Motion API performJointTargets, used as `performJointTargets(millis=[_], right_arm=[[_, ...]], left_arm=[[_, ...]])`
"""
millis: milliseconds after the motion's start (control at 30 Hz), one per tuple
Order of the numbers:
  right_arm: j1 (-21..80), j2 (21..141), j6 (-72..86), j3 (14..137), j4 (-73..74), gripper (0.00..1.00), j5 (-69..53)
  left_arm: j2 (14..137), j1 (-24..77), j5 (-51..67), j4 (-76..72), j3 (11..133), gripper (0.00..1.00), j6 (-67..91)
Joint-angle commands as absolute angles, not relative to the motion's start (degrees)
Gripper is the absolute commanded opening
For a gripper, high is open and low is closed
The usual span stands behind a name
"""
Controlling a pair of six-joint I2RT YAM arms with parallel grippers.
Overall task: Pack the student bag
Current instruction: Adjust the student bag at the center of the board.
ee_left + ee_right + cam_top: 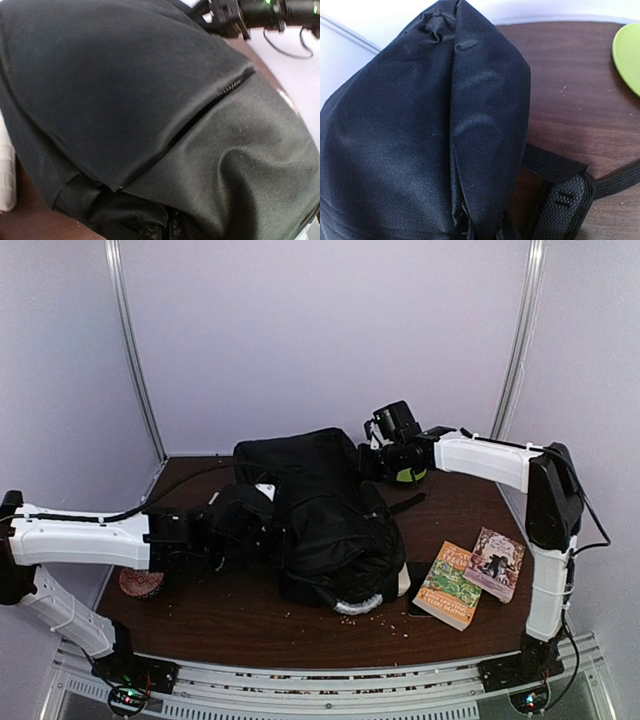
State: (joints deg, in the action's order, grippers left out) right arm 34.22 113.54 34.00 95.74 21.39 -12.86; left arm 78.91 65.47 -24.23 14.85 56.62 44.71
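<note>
Step in hand: steadying the student bag (320, 510), which lies at the centre of the table (250, 625), for opening. The left gripper (232, 522) is closed at the bag's left side, probably pinching fabric. The right gripper (368, 458) meets the far corner, and its jaw state cannot be told. Next move: part the zipper (230, 87), then load the books (450, 585).

Black student bag (325, 510) slumped mid-table (230, 615). Left gripper (255, 520) against bag's left side, right gripper (388, 458) at its far-right corner. Green book (449, 585), pink book (496, 562) right of bag. Red disc (140, 583) left.
</note>
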Motion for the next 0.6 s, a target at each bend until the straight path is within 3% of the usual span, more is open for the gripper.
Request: performJointTargets(millis=[0,133,167,200,300,367,567], right_arm=[[39.83,116.33,30.97,101.27,24.73,0.05,-19.08],[40.14,118.46,29.59,103.42,28.68,0.33,-18.79],[40.16,118.01,29.54,103.4,29.15,0.39,-18.17],[40.17,117.19,29.49,103.07,29.25,0.49,-17.41],[40.16,114.56,29.71,102.69,29.66,0.63,-14.96],[40.17,112.89,29.81,103.35,30.62,0.69,-13.42],[39.99,108.14,29.57,103.34,33.51,0.79,-8.73]], left_arm=[[83.24,66.52,-23.31,4.65,56.99,0.0,48.91],[84.37,66.62,-22.92,5.7,56.91,0.0,48.87],[84.31,66.62,-23.28,6.35,56.9,0.04,48.68],[84.08,66.62,-23.43,6.74,56.75,0.12,48.38],[82.86,66.53,-23.86,7.2,56.15,0.43,47.36],[81.71,66.53,-24.11,8.2,55.85,0.59,46.41],[76.79,66.49,-25.75,14.53,54.25,0.79,44.91]])
